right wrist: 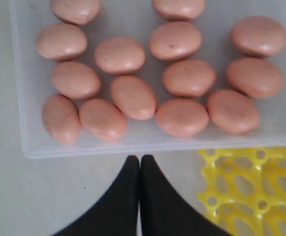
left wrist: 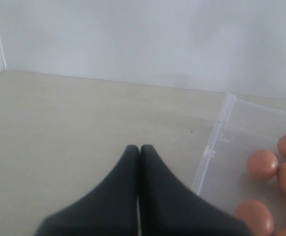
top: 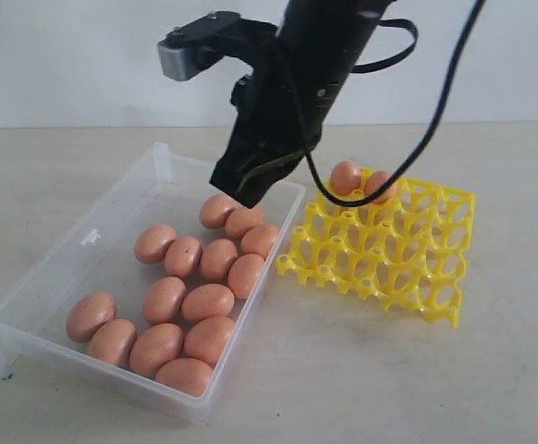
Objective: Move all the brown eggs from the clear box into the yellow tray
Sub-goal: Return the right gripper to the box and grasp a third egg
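Several brown eggs [top: 207, 302] lie loose in the clear box [top: 112, 217] on the left. The yellow tray [top: 408, 259] stands just right of it, with two eggs [top: 346, 176] in cups at its far corner. My right gripper [top: 248, 196] hangs shut and empty above the box's far right wall, between box and tray. The right wrist view shows its gripper [right wrist: 140, 158] just outside the box wall [right wrist: 133, 145], with eggs [right wrist: 133, 97] beyond and the tray [right wrist: 251, 187] beside it. My left gripper [left wrist: 139, 147] is shut and empty over bare table, beside the box rim [left wrist: 209, 152].
The pale tabletop [top: 491, 370] runs to a white wall [top: 66, 65] behind. A black cable [top: 435, 120] loops down from the right arm above the tray's far side. The left arm does not show in the exterior view.
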`<control>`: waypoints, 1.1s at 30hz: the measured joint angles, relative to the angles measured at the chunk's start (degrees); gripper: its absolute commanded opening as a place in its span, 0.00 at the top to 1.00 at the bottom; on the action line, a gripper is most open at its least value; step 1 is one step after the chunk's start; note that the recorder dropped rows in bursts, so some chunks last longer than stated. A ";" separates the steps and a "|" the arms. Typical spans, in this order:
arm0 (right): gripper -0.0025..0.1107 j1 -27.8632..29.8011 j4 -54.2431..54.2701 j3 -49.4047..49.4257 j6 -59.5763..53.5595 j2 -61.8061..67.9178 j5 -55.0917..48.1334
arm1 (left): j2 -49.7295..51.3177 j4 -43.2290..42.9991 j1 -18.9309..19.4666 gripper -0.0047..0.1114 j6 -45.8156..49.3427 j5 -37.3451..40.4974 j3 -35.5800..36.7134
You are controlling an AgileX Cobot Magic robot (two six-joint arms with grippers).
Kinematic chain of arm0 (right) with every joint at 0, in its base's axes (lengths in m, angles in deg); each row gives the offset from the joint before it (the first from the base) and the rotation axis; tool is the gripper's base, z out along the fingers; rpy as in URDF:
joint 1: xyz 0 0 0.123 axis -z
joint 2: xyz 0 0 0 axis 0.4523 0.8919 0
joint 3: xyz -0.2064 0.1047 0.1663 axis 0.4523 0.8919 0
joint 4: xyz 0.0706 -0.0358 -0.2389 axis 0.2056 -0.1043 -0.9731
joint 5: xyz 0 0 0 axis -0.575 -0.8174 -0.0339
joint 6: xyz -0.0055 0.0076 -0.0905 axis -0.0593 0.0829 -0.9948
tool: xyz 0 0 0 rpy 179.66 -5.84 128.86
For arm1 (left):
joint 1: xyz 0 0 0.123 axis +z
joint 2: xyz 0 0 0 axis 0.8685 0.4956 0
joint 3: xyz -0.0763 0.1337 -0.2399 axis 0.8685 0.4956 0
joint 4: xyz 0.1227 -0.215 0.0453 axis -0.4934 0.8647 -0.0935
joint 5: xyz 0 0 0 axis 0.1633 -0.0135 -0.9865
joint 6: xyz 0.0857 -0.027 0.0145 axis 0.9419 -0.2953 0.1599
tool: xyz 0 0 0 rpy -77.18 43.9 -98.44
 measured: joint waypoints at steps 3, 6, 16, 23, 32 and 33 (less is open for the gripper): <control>0.98 -0.61 1.15 -4.20 -4.37 4.98 -1.05 | 0.00 0.00 0.00 1.00 0.00 0.00 0.00; 0.97 -1.63 1.28 -5.06 -9.71 8.99 -1.42 | 0.00 0.00 0.00 1.00 0.00 0.00 0.00; 0.50 -4.86 1.17 -5.19 -20.50 14.82 0.68 | 0.00 0.00 0.00 1.00 0.00 0.00 0.00; 0.50 -5.09 1.82 -5.19 -20.75 16.13 5.54 | 0.00 0.00 0.00 1.00 0.00 0.00 0.00; 0.50 -5.09 1.31 -5.19 -20.85 18.92 11.38 | 0.00 0.00 0.00 1.00 0.00 0.00 0.00; 0.50 -5.09 1.31 -5.19 -20.85 19.08 11.63 | 0.00 0.00 0.00 1.00 0.00 0.00 0.00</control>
